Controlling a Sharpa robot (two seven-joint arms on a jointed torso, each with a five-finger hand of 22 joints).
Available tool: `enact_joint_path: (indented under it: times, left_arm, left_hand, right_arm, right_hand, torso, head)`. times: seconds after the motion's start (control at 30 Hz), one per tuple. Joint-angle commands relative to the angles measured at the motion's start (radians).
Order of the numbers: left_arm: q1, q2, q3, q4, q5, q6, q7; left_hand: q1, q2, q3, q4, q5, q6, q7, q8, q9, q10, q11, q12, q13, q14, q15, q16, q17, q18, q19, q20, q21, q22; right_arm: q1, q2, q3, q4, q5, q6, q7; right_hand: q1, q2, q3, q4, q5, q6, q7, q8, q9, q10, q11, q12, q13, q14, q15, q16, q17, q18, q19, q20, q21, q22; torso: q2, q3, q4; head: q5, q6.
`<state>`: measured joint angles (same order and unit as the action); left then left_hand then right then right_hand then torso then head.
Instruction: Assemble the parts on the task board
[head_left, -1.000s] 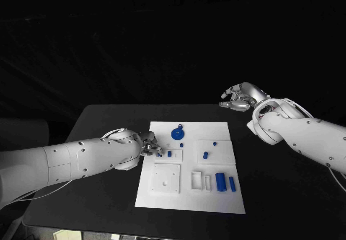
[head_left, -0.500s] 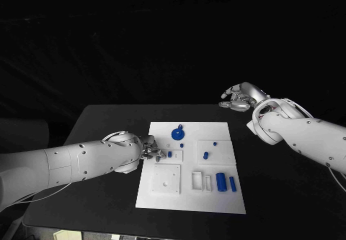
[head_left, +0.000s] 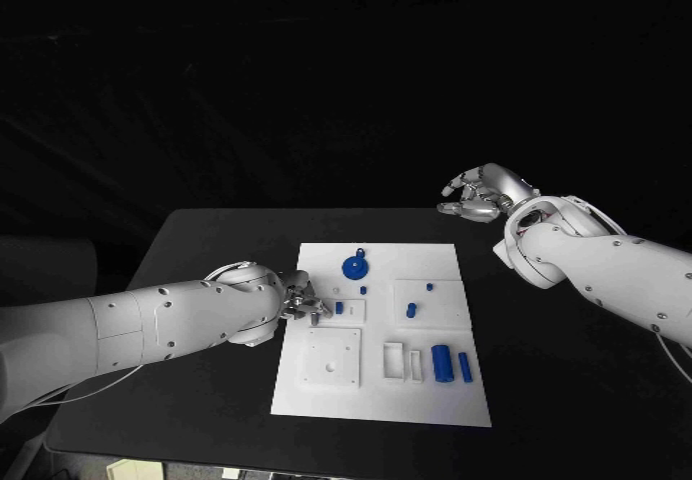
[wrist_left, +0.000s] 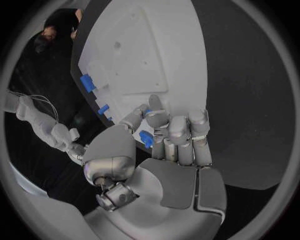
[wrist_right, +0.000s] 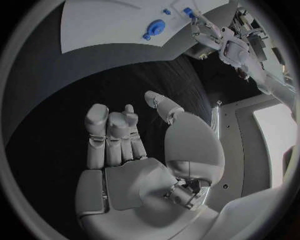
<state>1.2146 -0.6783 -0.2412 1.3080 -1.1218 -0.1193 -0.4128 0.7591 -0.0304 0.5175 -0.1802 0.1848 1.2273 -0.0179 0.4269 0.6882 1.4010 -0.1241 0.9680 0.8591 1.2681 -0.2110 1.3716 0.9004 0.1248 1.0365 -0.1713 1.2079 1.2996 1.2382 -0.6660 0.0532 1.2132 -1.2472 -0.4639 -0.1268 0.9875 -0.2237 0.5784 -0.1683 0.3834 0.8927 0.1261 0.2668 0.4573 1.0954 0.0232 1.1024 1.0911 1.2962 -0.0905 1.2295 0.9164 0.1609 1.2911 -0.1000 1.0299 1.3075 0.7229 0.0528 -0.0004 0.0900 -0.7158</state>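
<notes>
1. Black tabletop (head_left: 202, 400) carries everything, with dark surroundings behind it.
2. White board (head_left: 382, 400) lies flat at its middle; it looks stiff and light, likely to slide if pushed sideways.
3. Right hand (head_left: 483, 192) hovers off the board's far corner, well apart from it, fingers (wrist_right: 109, 135) loosely curled and holding nothing.
4. Left hand (head_left: 299, 300) sits at the board's left edge, its fingers (wrist_left: 178, 137) pinching a small blue piece (wrist_left: 146, 138).
5. That piece looks like hard, smooth plastic: light, rigid, probably slippery, so a fingertip pinch across its short sides seems best.
6. Other blue parts (head_left: 443, 363) lie on the board, some of them larger.
</notes>
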Motion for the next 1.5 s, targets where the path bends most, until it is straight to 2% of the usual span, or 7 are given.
enact_joint_path:
  times: [0.03,0.2,0.3,0.4,0.5,1.03,1.5]
  left_arm:
    - [0.0,0.002,0.0,-0.002,0.005,0.004,0.004]
    - [0.0,-0.001,0.001,-0.004,0.005,-0.011,0.006]
    - [0.0,-0.002,0.001,-0.006,0.012,-0.023,0.009]
    - [0.0,-0.005,0.001,-0.007,0.017,-0.032,0.011]
    - [0.0,-0.009,0.001,-0.007,0.021,-0.043,0.011]
    - [0.0,-0.02,0.003,-0.007,0.056,-0.063,0.019]
    - [0.003,-0.062,0.059,0.008,0.176,-0.096,0.044]
  left_hand:
    - [0.004,-0.004,0.002,0.006,-0.005,-0.005,0.002,0.006,-0.002,0.004,-0.001,0.004,-0.002,-0.007,0.0,0.004,-0.001,0.01,-0.006,-0.099,0.0,0.001]
    - [-0.007,-0.022,0.001,0.023,-0.018,-0.007,0.001,0.01,-0.005,0.003,0.0,0.005,-0.004,-0.008,-0.001,0.005,-0.003,0.01,-0.007,-0.1,-0.001,0.001]
    - [-0.04,-0.106,0.013,0.093,-0.131,-0.012,-0.002,0.015,-0.012,0.001,0.0,0.004,-0.009,-0.011,-0.004,0.002,-0.008,0.015,-0.008,-0.102,-0.008,-0.003]
    - [-0.052,-0.209,0.06,0.177,-0.136,-0.019,0.002,0.02,-0.013,0.0,-0.001,0.001,-0.013,-0.014,-0.006,0.0,-0.011,0.02,-0.003,-0.103,-0.01,-0.006]
    - [-0.066,-0.257,0.074,0.229,-0.136,-0.034,0.006,0.018,-0.012,-0.002,0.003,-0.002,-0.014,-0.017,-0.006,-0.002,-0.013,0.019,-0.005,-0.101,-0.01,-0.007]
    - [-0.077,-0.262,0.013,0.249,-0.135,-0.05,0.008,0.02,-0.008,-0.012,0.005,-0.011,-0.015,-0.029,-0.005,-0.008,-0.017,0.023,-0.022,-0.101,-0.014,-0.007]
    - [-0.048,-0.264,-0.032,0.317,-0.136,-0.094,0.023,0.006,-0.01,-0.046,0.019,-0.052,-0.031,-0.06,0.005,-0.046,-0.035,0.021,-0.052,-0.094,-0.038,-0.019]
  right_arm:
    - [0.0,0.0,0.0,0.001,-0.002,0.01,0.006]
    - [0.0,-0.001,0.0,0.001,-0.002,0.009,0.006]
    - [0.0,-0.001,0.0,0.0,-0.002,0.009,0.006]
    - [0.0,-0.001,0.0,0.0,-0.002,0.008,0.006]
    - [0.0,-0.001,0.0,0.0,-0.002,0.008,0.007]
    - [0.0,-0.002,0.0,0.0,-0.002,0.009,0.007]
    - [0.0,-0.005,0.0,0.0,-0.001,0.007,0.007]
  right_hand:
    - [-0.002,0.005,-0.002,0.003,0.005,-0.006,0.01,0.005,0.001,-0.008,-0.001,0.007,-0.001,0.004,0.002,-0.007,0.001,0.101,0.0,-0.006,-0.004,0.003]
    - [-0.002,0.005,-0.002,0.003,0.005,-0.006,0.01,0.005,0.001,-0.008,-0.001,0.007,-0.001,0.004,0.002,-0.007,0.001,0.101,0.0,-0.006,-0.004,0.003]
    - [-0.002,0.005,-0.002,0.003,0.005,-0.006,0.01,0.005,0.001,-0.008,-0.001,0.007,-0.001,0.004,0.002,-0.007,0.001,0.101,0.0,-0.006,-0.004,0.003]
    - [-0.002,0.005,-0.002,0.003,0.005,-0.006,0.01,0.005,0.001,-0.008,-0.001,0.007,-0.002,0.004,0.002,-0.007,0.001,0.101,0.0,-0.006,-0.004,0.003]
    - [-0.002,0.005,-0.002,0.003,0.005,-0.006,0.01,0.005,0.001,-0.008,-0.001,0.007,-0.002,0.004,0.002,-0.007,0.001,0.101,0.0,-0.006,-0.004,0.003]
    - [-0.001,0.005,-0.002,0.003,0.005,-0.006,0.01,0.005,0.001,-0.008,-0.001,0.008,-0.002,0.004,0.002,-0.007,0.001,0.101,0.001,-0.006,-0.004,0.003]
    - [-0.002,0.005,-0.002,0.003,0.006,-0.006,0.01,0.005,0.001,-0.008,-0.001,0.008,-0.002,0.004,0.002,-0.007,0.002,0.101,0.001,-0.006,-0.005,0.003]
  torso:
    - [0.0,-0.0002,0.0002]
    - [0.0,-0.0005,-0.0007]
    - [0.0,-0.0005,-0.0005]
    - [-0.001,-0.0003,-0.0002]
    - [0.0,-0.0003,-0.0003]
    - [-0.001,0.0006,0.0]
    - [-0.001,0.0006,0.0004]
  head:
    - [0.0,0.0]
    - [0.0,0.0]
    - [-0.001,0.001]
    - [-0.002,0.001]
    - [-0.003,0.001]
    - [-0.003,0.001]
    - [-0.003,0.005]
